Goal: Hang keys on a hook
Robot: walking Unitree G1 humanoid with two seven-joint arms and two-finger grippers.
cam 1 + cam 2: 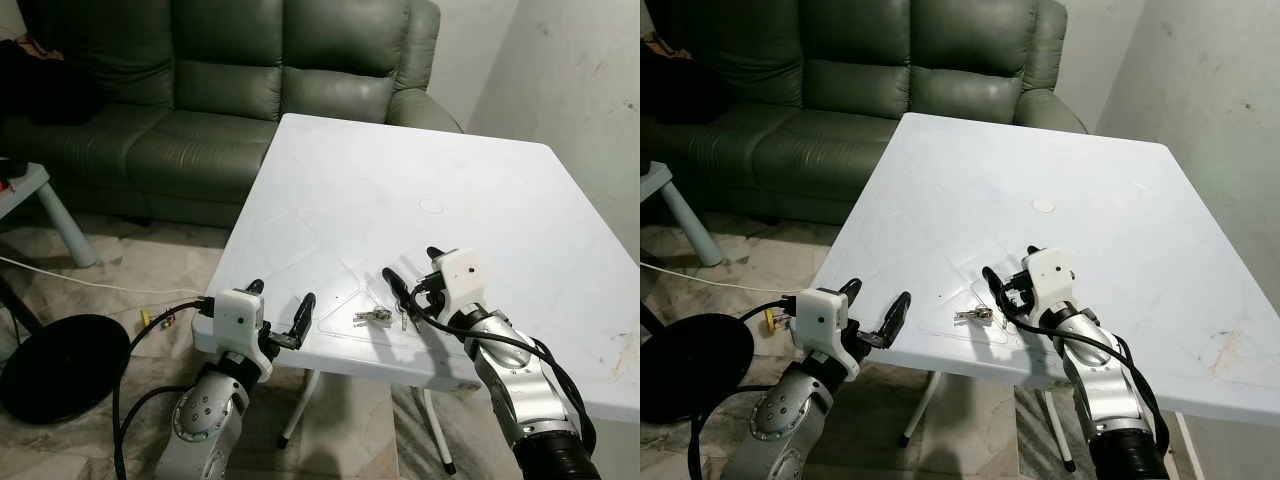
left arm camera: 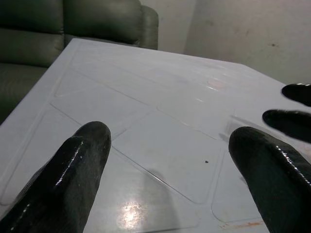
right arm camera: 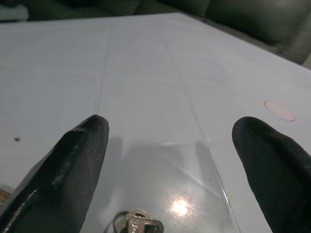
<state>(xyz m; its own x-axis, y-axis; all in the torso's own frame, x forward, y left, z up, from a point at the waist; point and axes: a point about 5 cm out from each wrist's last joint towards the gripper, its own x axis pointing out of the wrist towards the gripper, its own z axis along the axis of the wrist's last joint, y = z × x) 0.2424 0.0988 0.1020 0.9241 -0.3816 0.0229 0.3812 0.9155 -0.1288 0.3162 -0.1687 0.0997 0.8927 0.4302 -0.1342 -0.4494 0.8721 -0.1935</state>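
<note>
On the glossy white table [image 1: 480,200], small metal keys [image 1: 373,317] lie flat — right gripper [image 1: 412,277] spread just beside them, left gripper [image 1: 280,312] spread too.

keys [image 3: 138,224]: cut by right wrist frame edge | sofa [image 1: 220,90]: top and left cropped

Silver arms, white wrist housings, black cables, glossy black fingers [image 2: 77,170]
</note>
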